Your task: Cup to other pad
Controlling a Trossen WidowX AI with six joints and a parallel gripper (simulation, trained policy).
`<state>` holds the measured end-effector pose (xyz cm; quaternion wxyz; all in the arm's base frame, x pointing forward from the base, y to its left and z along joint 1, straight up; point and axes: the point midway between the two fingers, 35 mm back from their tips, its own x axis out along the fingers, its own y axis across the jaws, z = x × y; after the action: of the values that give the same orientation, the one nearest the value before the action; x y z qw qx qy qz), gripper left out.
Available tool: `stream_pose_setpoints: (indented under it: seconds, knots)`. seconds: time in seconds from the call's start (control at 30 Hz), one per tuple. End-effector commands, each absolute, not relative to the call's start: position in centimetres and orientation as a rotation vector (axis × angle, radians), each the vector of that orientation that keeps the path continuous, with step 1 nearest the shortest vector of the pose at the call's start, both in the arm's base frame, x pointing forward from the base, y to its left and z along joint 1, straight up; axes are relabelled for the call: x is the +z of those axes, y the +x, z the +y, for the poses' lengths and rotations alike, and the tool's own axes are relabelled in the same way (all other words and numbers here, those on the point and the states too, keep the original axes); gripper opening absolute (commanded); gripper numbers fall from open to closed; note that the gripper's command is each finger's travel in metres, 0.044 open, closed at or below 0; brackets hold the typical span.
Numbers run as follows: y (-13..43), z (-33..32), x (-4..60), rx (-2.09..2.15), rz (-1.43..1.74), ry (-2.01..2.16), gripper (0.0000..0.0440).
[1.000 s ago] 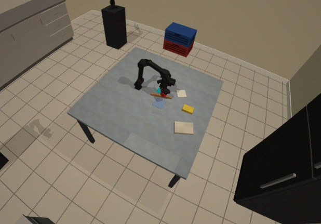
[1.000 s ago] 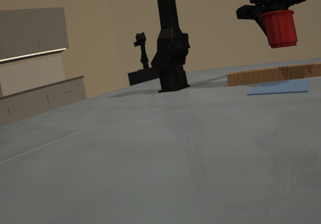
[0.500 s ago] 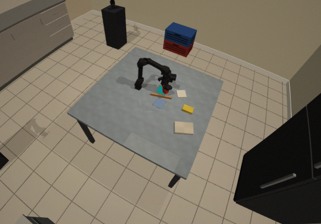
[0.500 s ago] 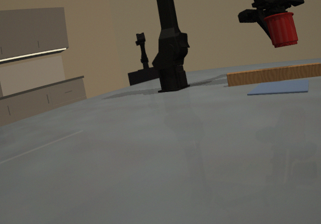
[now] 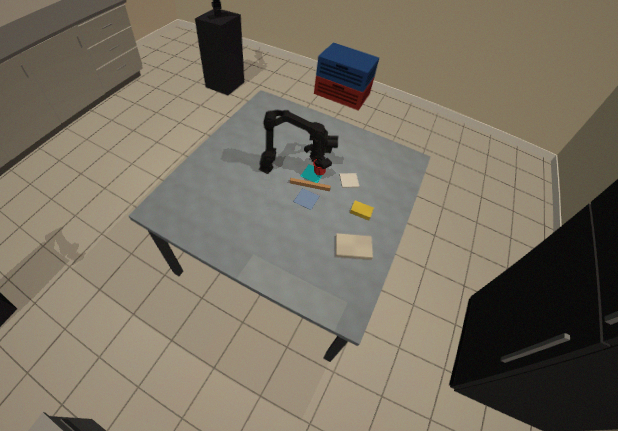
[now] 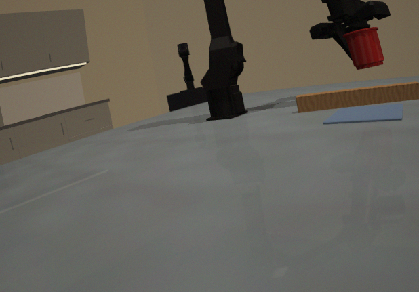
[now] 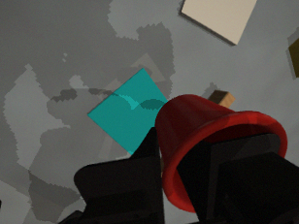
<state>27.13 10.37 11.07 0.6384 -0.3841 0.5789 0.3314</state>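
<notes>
The red cup (image 5: 319,169) (image 6: 365,49) (image 7: 186,120) is held in the air, clear of the table and leaning slightly in the exterior view. My gripper (image 5: 320,162) (image 6: 352,42) (image 7: 158,130) is shut on the cup's wall, one finger outside and one inside. The teal pad (image 5: 309,172) (image 7: 121,112) lies below; in the top view the cup overlaps its right part. The blue pad (image 5: 306,199) (image 6: 367,114) lies bare beside the wooden bar. The cup's inside is mostly hidden by the finger, and no marbles show in any view.
The wooden bar (image 5: 310,184) (image 6: 356,97) (image 7: 224,98) stands between the two pads. A cream square (image 5: 349,180) (image 7: 220,18) lies right of the teal pad. A yellow block (image 5: 362,210) (image 7: 294,58) and a larger beige block (image 5: 354,246) lie farther off on the grey table (image 5: 215,207).
</notes>
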Motion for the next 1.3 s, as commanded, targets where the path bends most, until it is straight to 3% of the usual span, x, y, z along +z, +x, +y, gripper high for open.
stream_pose_setpoints:
  seconds: [0.0, 0.7, 0.97, 1.1, 1.27]
  knots:
    - [26.6, 11.1, 10.9, 0.753, 1.300, -0.881, 0.0000]
    - [24.4, 12.2, 6.3, 0.717, 1.290, -0.869, 0.0012]
    - [24.5, 12.1, 5.7, 0.702, 1.265, -0.845, 0.0060]
    - [25.0, 12.4, 6.3, 0.698, 1.224, -0.817, 0.0133]
    - [25.0, 12.6, 7.1, 0.707, 1.183, -0.794, 0.0148]
